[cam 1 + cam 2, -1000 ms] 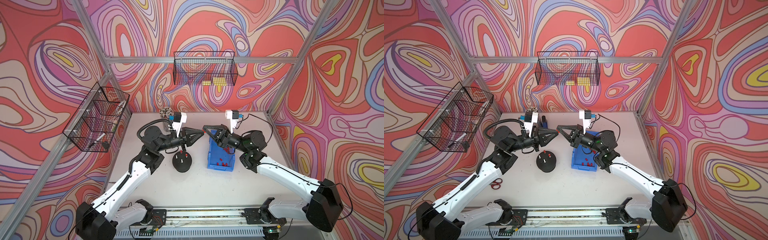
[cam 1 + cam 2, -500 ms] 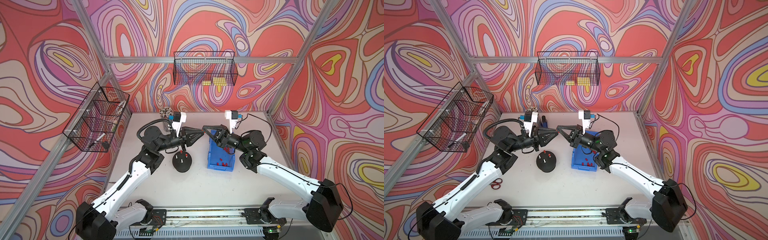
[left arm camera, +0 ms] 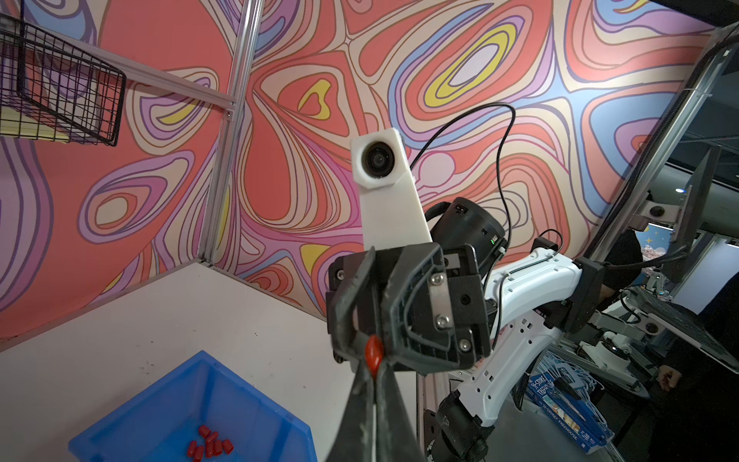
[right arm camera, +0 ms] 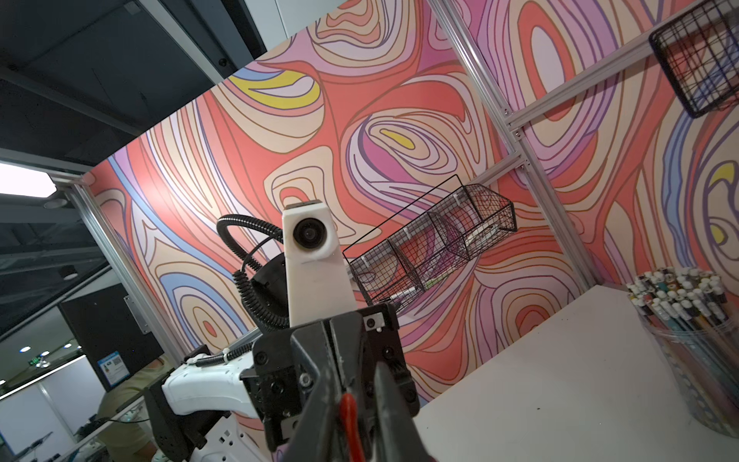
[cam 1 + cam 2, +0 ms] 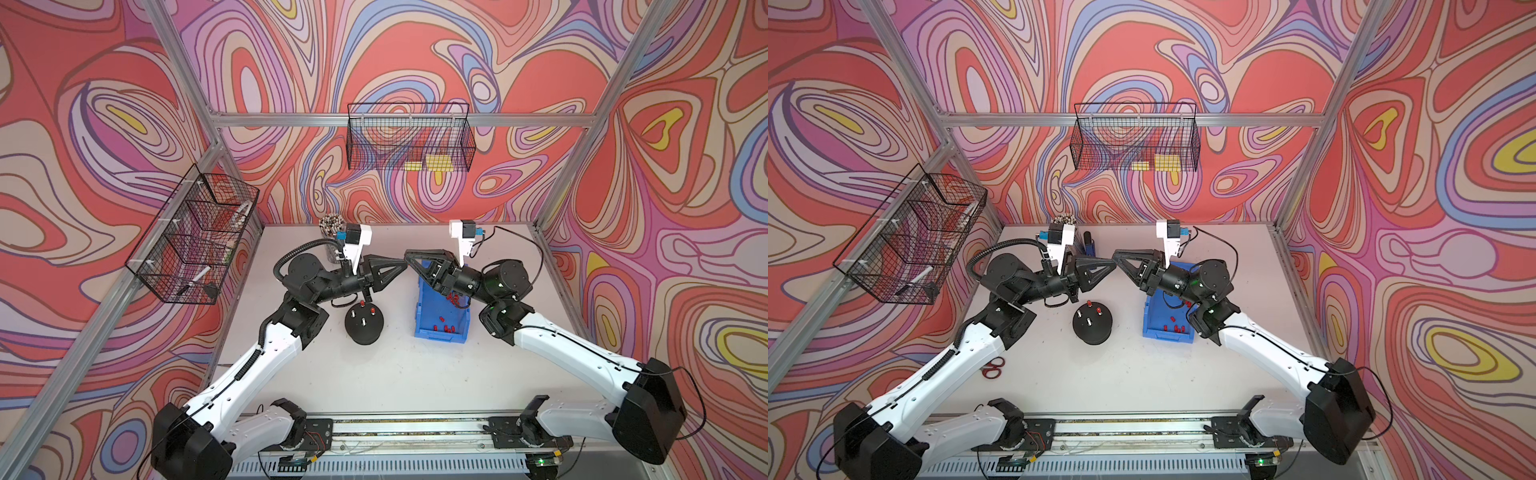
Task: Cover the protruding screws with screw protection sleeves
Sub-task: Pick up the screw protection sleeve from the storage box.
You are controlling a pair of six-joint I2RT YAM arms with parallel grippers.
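Left claw pinches a red sleeve tip-to-tip with the right claw, whose jaws stand narrowly parted; in both top views, mid-frame, the sleeve's hidden. Bare screws stand just below.

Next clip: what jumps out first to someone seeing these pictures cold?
The left claw and right claw meet tip to tip above the table, with one red sleeve pinched at the meeting point. On the table nearby sits the black dome base, two of its screws capped red and two bare, beside the blue bin of loose sleeves.
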